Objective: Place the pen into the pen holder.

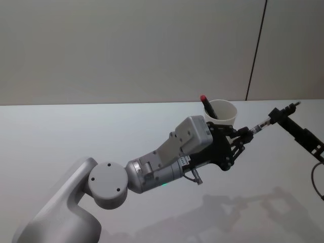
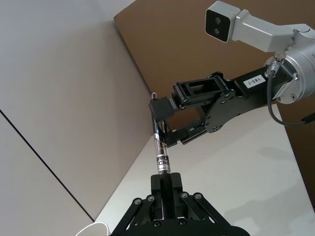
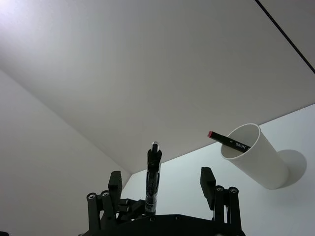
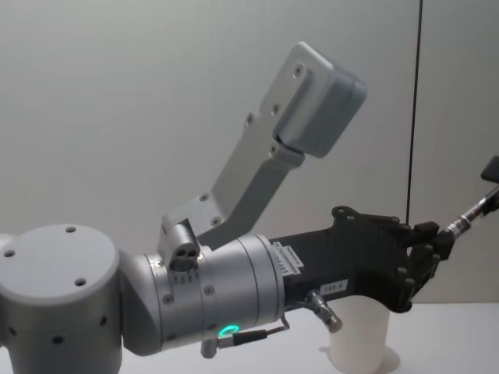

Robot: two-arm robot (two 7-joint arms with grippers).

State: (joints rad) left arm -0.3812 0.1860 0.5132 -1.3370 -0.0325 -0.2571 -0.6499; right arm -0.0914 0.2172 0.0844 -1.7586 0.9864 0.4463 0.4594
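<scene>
Head view: the left claw point(image 1: 242, 137), reaching far right over the table point(image 1: 76, 136), is clamped on a clear-barrelled pen point(image 1: 259, 126) whose other end meets the right claw point(image 1: 276, 114). Just behind, the paper cup point(image 1: 230, 120) holds a red-tipped pen point(image 1: 207, 107), leaning on the rim.

Left wrist view: its fingers point(image 2: 158, 192) pinch the barrel's lower end.

Right wrist view: the right fingers point(image 3: 115, 179) stand apart, the barrel between them untouched.

Chest view: the cup sits under the left claw.

The held pen looks light, stiff and slick (best gripped mid-barrel); the cup would likely tip easily.
</scene>
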